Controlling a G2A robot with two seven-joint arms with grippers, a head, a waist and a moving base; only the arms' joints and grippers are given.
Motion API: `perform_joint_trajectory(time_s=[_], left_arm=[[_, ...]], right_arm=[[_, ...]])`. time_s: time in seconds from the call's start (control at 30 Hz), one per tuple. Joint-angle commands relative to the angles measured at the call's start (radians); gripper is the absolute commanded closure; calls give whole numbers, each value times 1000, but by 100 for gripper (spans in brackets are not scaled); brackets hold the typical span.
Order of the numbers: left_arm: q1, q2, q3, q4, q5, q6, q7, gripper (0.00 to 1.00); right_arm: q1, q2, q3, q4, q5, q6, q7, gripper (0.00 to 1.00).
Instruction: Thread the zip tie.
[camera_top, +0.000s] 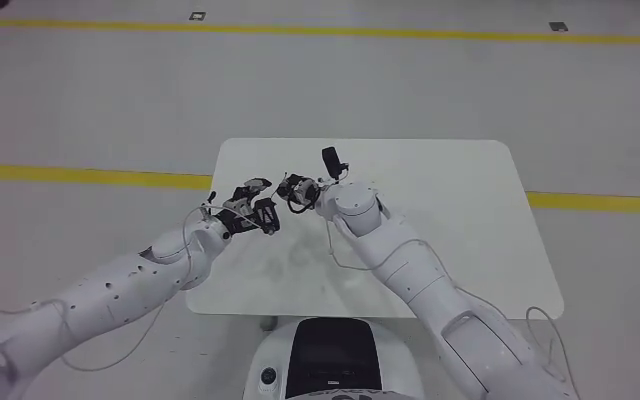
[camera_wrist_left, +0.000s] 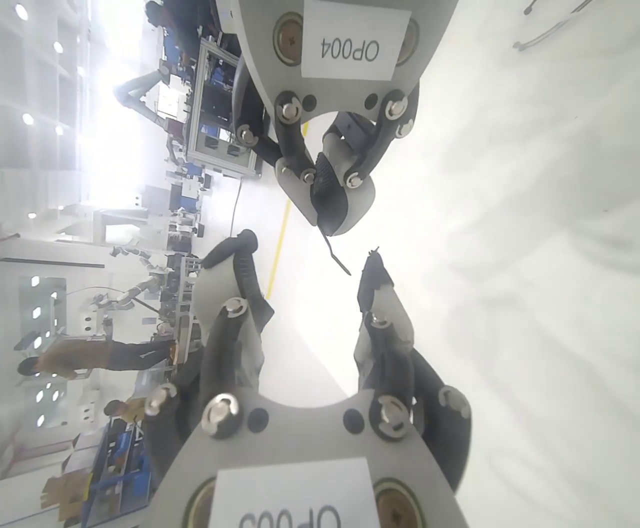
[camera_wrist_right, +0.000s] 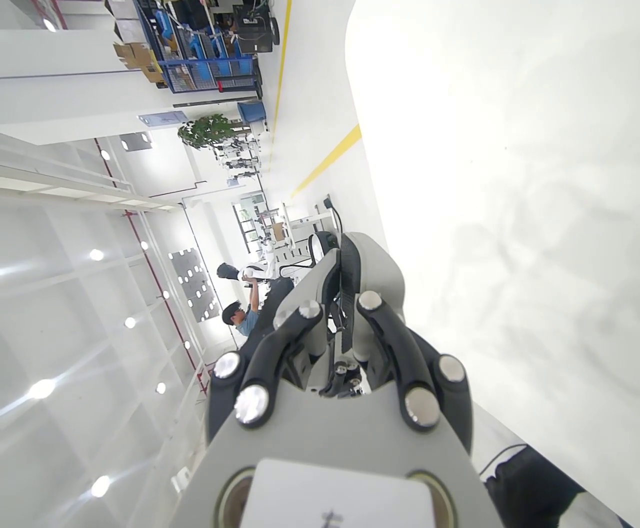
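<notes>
Both grippers are held above the left part of the white table (camera_top: 430, 230), tip to tip. My right gripper (camera_top: 293, 188) (camera_wrist_left: 327, 215) (camera_wrist_right: 345, 265) is shut on a thin black zip tie (camera_wrist_left: 336, 255) (camera_wrist_right: 341, 320). A short pointed end of the tie sticks out beyond its fingertips. My left gripper (camera_top: 258, 207) (camera_wrist_left: 310, 252) faces it, open. The tie's tip hangs in the gap between the left gripper's two fingers, close to one fingertip (camera_wrist_left: 372, 265), touching neither. The head end of the tie sticks out on the far side of the right gripper's fingertips.
The table's left edge (camera_top: 212, 200) lies just beside the left gripper. To the right and toward the back the tabletop is bare. A thin grey cable (camera_wrist_left: 545, 30) hangs from the right arm over the table.
</notes>
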Motion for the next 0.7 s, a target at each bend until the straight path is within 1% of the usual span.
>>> perform_joint_trajectory(time_s=[0.0,0.2,0.23,0.33,0.4,0.67], left_arm=[[0,-1,0,1,0,-4,0,61],[-1,-5,0,6,0,-13,-3,64],[-2,-6,0,7,0,-14,-3,69],[-3,-8,0,8,0,-18,-6,69],[-3,-9,0,9,0,-19,-7,72],[-4,-12,0,12,0,-23,-13,75]], right_arm=[[1,-1,-1,0,3,0,-2,100],[0,-3,-1,-2,7,0,4,100],[0,-3,-1,-2,7,0,5,100],[-1,-3,-1,-4,6,0,6,100],[-1,-3,1,-6,5,0,7,100],[-10,-1,7,-17,0,0,12,100]])
